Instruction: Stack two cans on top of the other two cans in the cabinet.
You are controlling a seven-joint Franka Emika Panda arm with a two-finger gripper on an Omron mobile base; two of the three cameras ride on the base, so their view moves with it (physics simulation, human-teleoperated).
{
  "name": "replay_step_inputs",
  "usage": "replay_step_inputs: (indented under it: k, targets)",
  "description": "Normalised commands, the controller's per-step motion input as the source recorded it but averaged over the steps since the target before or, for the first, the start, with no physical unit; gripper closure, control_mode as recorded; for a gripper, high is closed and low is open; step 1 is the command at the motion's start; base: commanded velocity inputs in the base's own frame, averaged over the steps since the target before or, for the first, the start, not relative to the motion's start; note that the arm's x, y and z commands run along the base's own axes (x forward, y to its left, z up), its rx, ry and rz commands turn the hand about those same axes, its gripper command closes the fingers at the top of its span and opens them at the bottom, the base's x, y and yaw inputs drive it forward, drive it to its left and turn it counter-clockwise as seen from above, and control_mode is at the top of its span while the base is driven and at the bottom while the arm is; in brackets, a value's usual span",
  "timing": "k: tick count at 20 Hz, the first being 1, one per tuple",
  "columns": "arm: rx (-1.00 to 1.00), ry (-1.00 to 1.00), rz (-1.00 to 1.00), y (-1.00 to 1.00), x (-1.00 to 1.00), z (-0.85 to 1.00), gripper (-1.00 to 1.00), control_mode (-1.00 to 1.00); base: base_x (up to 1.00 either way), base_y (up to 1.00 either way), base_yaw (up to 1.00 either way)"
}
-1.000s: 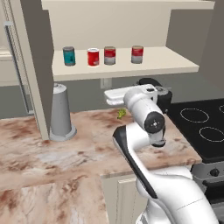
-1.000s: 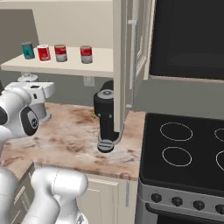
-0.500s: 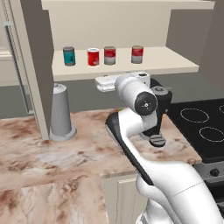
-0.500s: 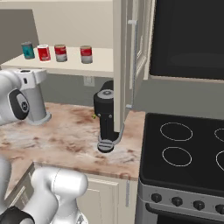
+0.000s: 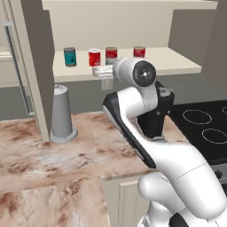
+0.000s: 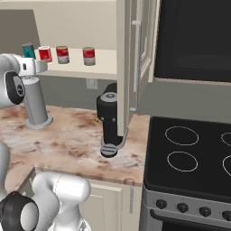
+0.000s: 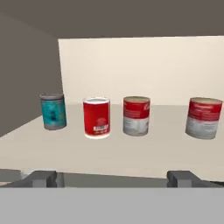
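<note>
Task not yet begun: 4 cans stand singly in a row on the cabinet (image 7: pixel 131 153) shelf, none stacked; 2 stacks left to build. Count: 1 teal can (image 7: pixel 53 111), 1 red can (image 7: pixel 96 117), 2 red/silver cans (image 7: pixel 136 115) (second at far right). Gripper (image 7: pixel 113 178) spread wide, empty, at shelf front.

Glossy white rounded arm links; dark grey round joint caps; small dark fingertips (image 7: pixel 41 178) on the end effector (image 7: pixel 113 179).
</note>
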Motion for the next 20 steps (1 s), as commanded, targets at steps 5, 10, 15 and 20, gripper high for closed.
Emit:
replay_step_inputs:
  k: [5,10,15,20]
  targets:
    - [0.0,0.12,0.06,0.01,0.14,0.1,-1.0,-1.0,0.0,0.0,0.0]
    - [0.0,0.0,0.13,0.02,0.16,-0.01,-1.0,-1.0,0.0,0.0,0.0]
    - [0.0,-0.02,0.11,0.05,0.11,-0.05,-1.0,-1.0,0.0,0.0,0.0]
    - [0.0,-0.05,0.07,0.02,0.11,-0.11,-1.0,-1.0,0.0,0.0,0.0]
